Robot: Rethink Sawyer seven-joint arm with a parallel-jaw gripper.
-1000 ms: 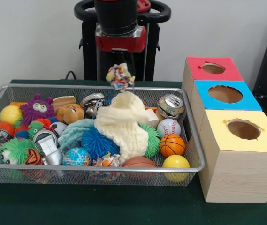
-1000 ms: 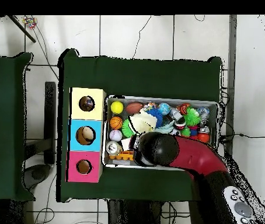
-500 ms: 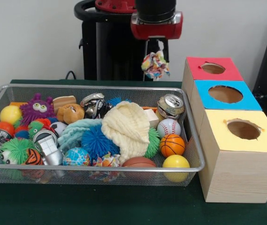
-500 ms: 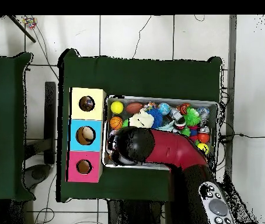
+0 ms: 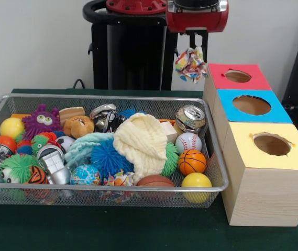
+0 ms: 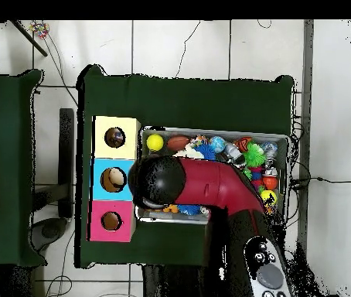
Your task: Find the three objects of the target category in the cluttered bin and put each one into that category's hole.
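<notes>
My gripper (image 5: 195,51) is shut on a white crumpled sheet bundle (image 5: 191,65) flecked red, blue, yellow and green. It hangs at the far right corner of the wire mesh bin (image 5: 107,189), beside the red-topped box. In the overhead view the arm's head (image 6: 157,182) covers the gripper and the bundle, at the bin's left edge (image 6: 139,166). A second flecked bundle (image 5: 118,179) lies at the bin's front, below the cream cloth. The hole (image 5: 272,144) in the yellow-topped box (image 5: 266,178) is nearest the camera; it also shows in the overhead view (image 6: 115,138).
The bin holds a cream knitted cloth (image 5: 142,141), spiky rubber balls (image 5: 107,158), a basketball (image 5: 192,161), a baseball (image 5: 188,141), a yellow ball (image 5: 196,183), a can (image 5: 191,118) and several toys. The blue-topped box (image 5: 252,105) and red-topped box (image 5: 238,76) stand behind the yellow one.
The gripper has carried the bundle up out of the bin and to the right, toward the boxes. The cream cloth has dropped back onto the pile.
</notes>
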